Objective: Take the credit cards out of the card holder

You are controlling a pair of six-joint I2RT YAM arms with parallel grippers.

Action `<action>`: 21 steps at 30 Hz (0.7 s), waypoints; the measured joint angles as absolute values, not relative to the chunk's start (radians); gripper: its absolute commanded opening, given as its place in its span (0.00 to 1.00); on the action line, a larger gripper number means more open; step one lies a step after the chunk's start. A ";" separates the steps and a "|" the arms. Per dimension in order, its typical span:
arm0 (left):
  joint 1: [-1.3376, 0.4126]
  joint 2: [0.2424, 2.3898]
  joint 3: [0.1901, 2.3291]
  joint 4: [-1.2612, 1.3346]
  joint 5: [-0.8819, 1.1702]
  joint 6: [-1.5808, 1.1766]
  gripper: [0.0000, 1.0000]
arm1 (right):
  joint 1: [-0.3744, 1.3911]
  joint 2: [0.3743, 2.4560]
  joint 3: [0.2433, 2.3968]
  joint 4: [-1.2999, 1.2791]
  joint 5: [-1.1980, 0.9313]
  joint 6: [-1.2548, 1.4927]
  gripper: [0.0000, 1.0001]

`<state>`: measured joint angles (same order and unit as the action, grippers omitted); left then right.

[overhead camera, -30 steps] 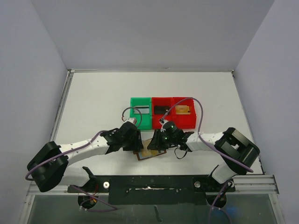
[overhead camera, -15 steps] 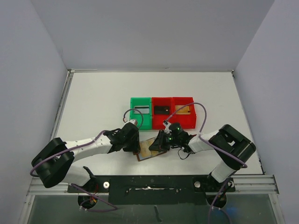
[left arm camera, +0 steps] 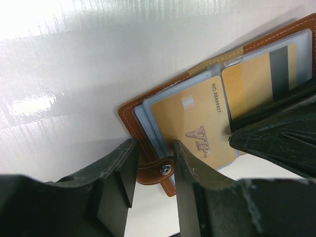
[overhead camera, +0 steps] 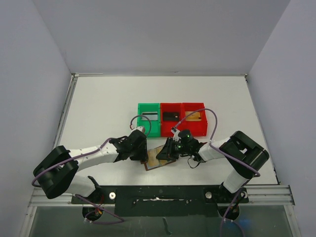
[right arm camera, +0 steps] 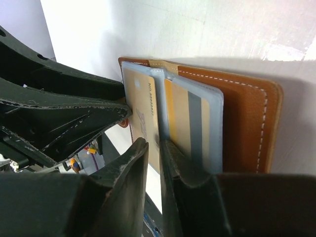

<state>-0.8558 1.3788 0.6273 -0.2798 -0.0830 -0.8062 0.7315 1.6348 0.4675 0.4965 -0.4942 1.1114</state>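
Since the card holder [right arm camera: 247, 123] is already lying open on the desk [overhead camera: 108, 108], I'm at the extraction step, with nothing out yet. Both gold credit cards [left arm camera: 256, 79] sit in their clear sleeves, between my two arms, near the desk's front edge.

My left fingers [left arm camera: 116, 182] are part-closed, clamped across the snap tab [left arm camera: 157, 173] at the holder's outer edge, anchoring it.

My right fingers [right arm camera: 123, 187] are almost closed with only a thin gap. They pinch the free edge of the front sleeve [left arm camera: 148, 116], the one with the VIP card [left arm camera: 197, 123]. Can't tell if I've got the card itself or just plastic.

Next move as I read it: get the pinch on the card only, then pull straight along the sleeve opening while the left holds firm. Risk: the whole leaf or holder drags along instead.
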 measured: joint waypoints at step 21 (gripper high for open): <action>-0.856 1.362 0.600 -0.250 -0.084 -0.808 0.28 | 0.772 1.628 0.556 0.332 -0.402 1.065 0.00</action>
